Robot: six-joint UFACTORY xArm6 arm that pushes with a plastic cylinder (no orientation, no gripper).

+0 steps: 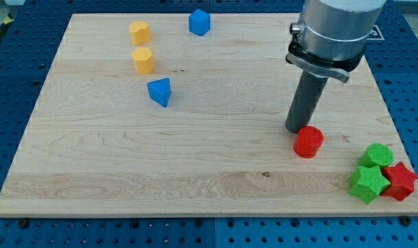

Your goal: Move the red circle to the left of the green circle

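Note:
The red circle [308, 141] lies on the wooden board toward the view's lower right. The green circle [377, 155] sits further right, near the board's right edge, about a hundred pixels from the red circle. My tip [295, 129] is at the lower end of the dark rod, just up and left of the red circle and touching or nearly touching its edge.
A green star [368, 184] and a red star [400, 181] crowd just below the green circle at the lower right corner. A blue triangle [160, 91], two yellow blocks [144, 60] [140, 32] and a blue block [199, 22] lie at the upper left.

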